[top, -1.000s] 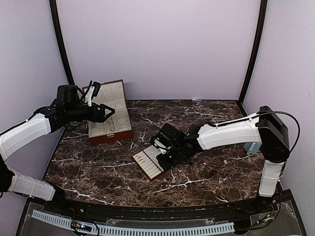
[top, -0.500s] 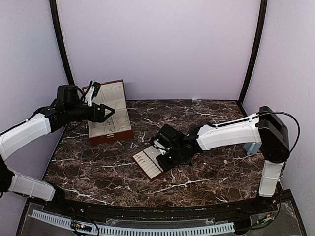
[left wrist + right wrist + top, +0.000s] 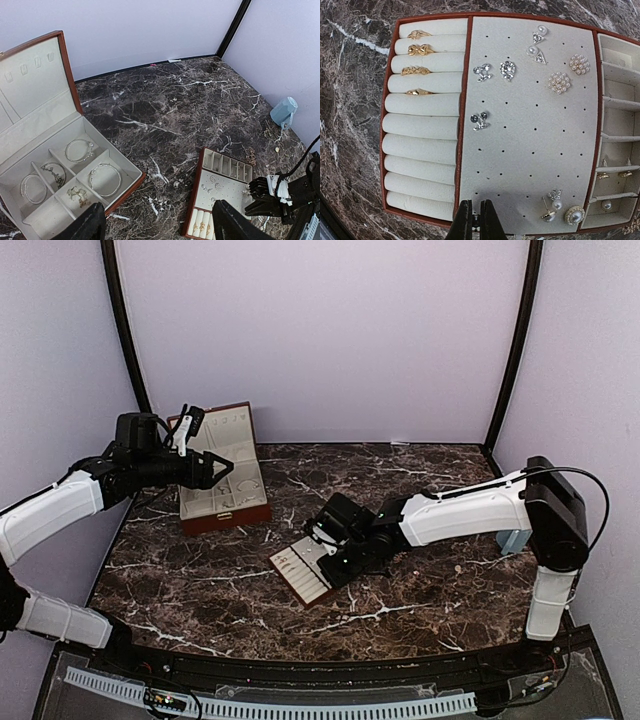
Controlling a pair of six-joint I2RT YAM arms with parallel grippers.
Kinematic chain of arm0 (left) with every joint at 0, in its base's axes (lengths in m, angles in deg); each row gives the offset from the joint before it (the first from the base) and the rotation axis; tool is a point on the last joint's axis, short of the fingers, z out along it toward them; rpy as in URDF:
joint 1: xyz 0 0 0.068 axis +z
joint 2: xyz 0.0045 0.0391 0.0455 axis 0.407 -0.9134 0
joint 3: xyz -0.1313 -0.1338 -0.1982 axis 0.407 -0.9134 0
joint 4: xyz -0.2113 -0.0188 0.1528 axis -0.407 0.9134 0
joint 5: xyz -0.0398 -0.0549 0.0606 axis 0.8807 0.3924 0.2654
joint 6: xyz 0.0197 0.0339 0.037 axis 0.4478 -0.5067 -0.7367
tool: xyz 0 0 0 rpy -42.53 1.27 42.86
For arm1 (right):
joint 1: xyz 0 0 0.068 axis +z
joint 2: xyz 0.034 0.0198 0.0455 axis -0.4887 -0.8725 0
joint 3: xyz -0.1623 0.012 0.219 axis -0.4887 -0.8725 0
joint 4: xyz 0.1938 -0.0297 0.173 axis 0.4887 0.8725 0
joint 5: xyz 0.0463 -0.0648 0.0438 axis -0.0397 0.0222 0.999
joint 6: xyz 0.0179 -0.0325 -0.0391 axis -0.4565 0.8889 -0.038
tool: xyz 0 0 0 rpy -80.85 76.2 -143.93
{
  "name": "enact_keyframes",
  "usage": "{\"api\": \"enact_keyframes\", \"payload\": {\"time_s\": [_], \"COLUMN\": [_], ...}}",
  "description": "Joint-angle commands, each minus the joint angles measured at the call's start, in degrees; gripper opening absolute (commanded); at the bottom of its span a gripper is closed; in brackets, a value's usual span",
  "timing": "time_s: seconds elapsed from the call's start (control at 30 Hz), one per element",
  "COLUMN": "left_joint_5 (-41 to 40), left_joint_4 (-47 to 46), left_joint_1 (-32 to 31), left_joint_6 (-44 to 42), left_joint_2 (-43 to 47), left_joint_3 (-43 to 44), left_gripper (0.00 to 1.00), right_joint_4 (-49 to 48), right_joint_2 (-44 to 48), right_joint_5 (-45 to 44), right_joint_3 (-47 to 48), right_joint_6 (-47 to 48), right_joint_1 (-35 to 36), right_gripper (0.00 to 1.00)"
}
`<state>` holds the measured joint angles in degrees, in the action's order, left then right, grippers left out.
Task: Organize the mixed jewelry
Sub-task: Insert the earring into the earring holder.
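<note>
Table [image 3: 200, 580]: dark marble-look slab, white veins, smooth, slight sheen.
Tray [image 3: 530, 150]: cream lining, matt, felt-like; rim reddish-brown, smooth.
Rings [image 3: 419, 50]: gold-coloured metal, shiny.
Studs [image 3: 559, 82]: pearly beads, glittering stones.
Box [image 3: 64, 60]: reddish-brown shell, matt cream lining.
Bracelets [image 3: 105, 180]: thin silvery metal, bright.

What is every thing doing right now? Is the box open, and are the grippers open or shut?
Box, open, lid tilted back.
Bracelets, lying in the box's compartments.
Tray, lying flat, partly filled.
Rings, four tucked into the tray's rolls.
Studs, sitting on the tray's pad.
Left gripper, open, empty, above the box.
Right gripper, shut, above the tray's edge.
</note>
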<state>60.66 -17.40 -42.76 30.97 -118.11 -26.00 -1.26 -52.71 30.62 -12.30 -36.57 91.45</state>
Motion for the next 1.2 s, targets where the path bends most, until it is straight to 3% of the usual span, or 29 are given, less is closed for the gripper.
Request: {"api": "enact_keyframes", "payload": {"time_s": [0.0,0.57,1.17], "left_joint_5": [0.0,-0.2,-0.3], "left_joint_4": [0.7,0.7,0.7], "left_joint_1": [0.2,0.2,0.1], "left_joint_6": [-0.8,-0.9,-1.0], "left_joint_2": [1.5,1.7,1.8], "left_joint_3": [-0.8,-0.9,-1.0], "left_gripper": [0.76,0.76,0.76], "right_joint_4": [0.0,0.7,1.6], "right_joint_2": [-0.8,-3.2,-1.4], "right_joint_5": [-0.7,-3.6,-5.3], "right_joint_3": [0.7,1.4,3.8], "right_joint_6": [0.1,0.5,0.2], "right_joint_1": [0.9,1.8,1.9], "right_gripper": [0.03,0.03,0.21]}}
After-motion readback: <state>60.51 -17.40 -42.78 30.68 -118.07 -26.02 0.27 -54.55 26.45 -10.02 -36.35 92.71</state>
